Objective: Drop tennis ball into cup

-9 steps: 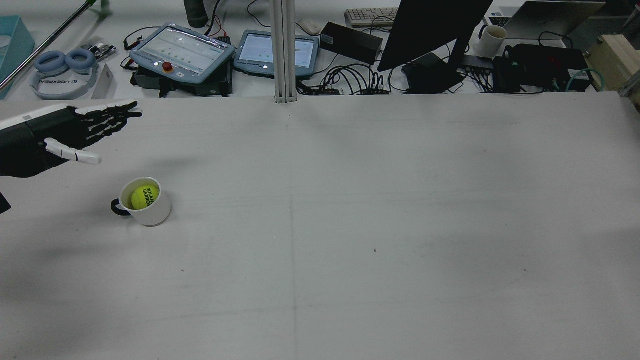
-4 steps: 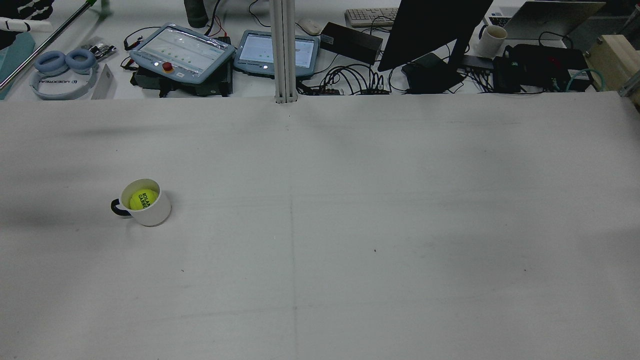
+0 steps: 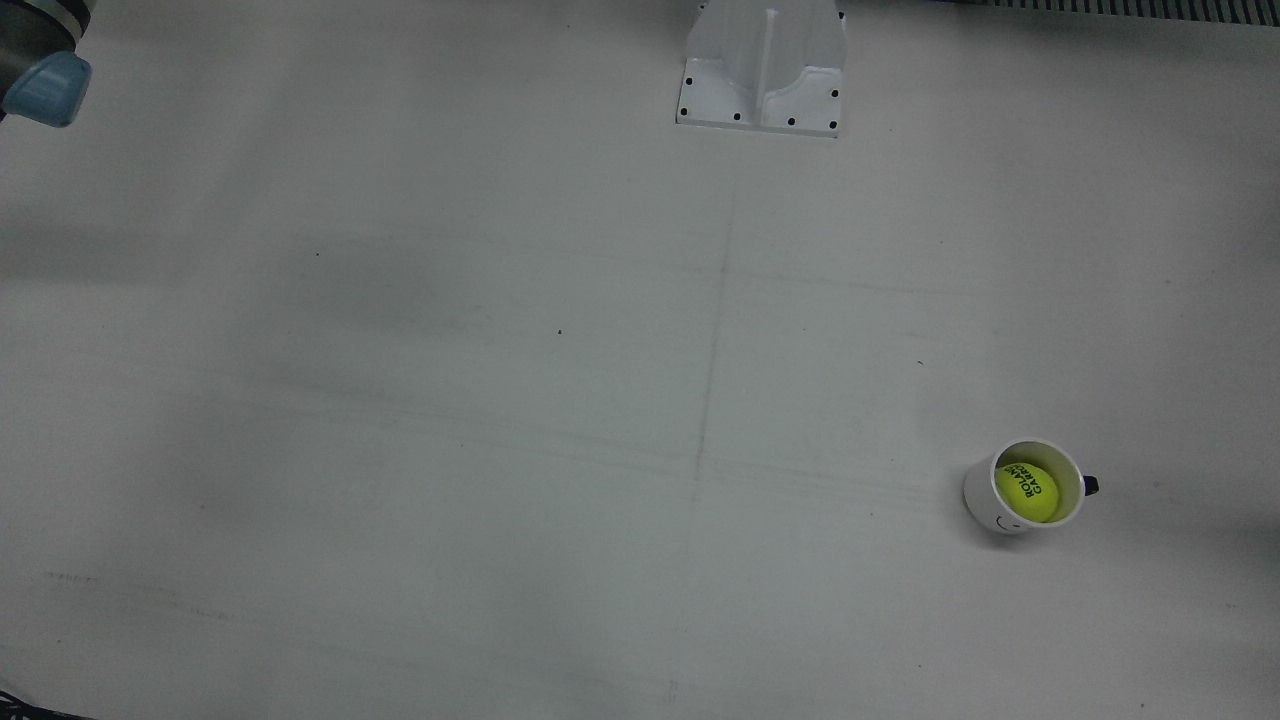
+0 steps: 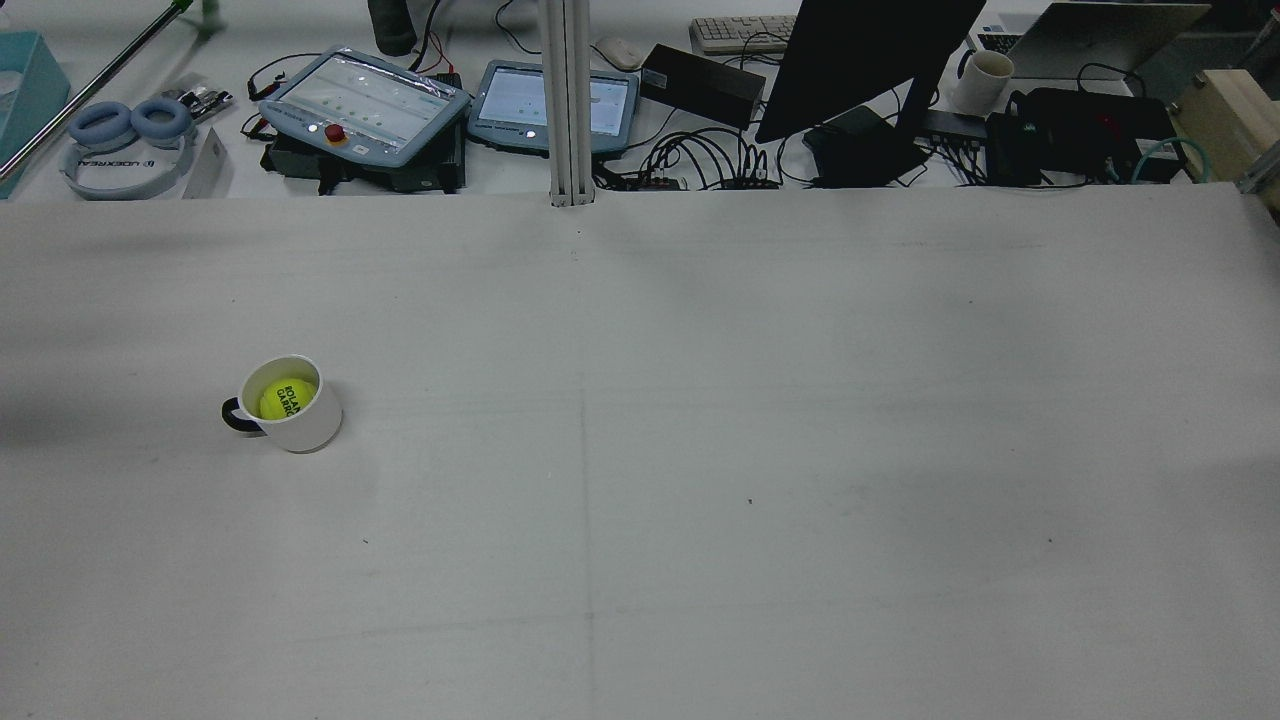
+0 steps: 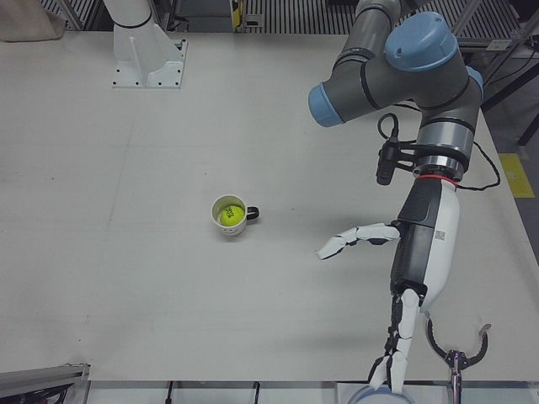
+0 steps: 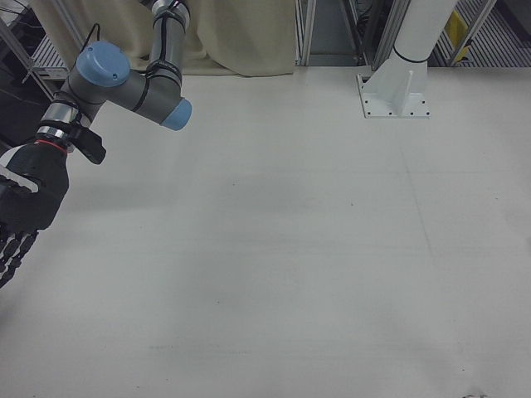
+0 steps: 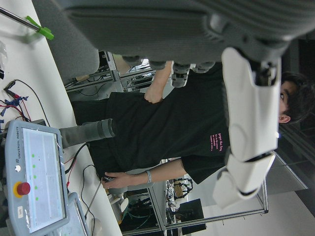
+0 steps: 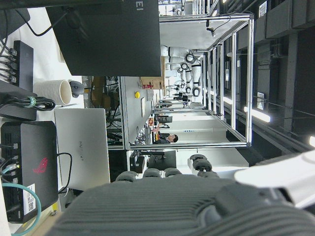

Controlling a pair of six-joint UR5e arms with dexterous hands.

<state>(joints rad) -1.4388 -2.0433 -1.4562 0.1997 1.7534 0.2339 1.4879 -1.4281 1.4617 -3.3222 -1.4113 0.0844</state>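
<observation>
Round white cup [image 4: 292, 405] with a dark handle, upright on the matte pale table [image 4: 760, 420], glossy sides. Inside it sits the fuzzy yellow-green tennis ball [image 4: 286, 399], black lettering facing up, top below the rim; also seen in the front view [image 3: 1027, 490]. Left hand [image 5: 414, 278], black and white, hangs well away from the cup near the table edge, fingers spread and straight, holding nothing. Right hand [image 6: 23, 211], dark, at the opposite side, fingers extended downward and apart, empty.

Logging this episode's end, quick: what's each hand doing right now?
Left hand: open, holding nothing.
Right hand: empty; open.
</observation>
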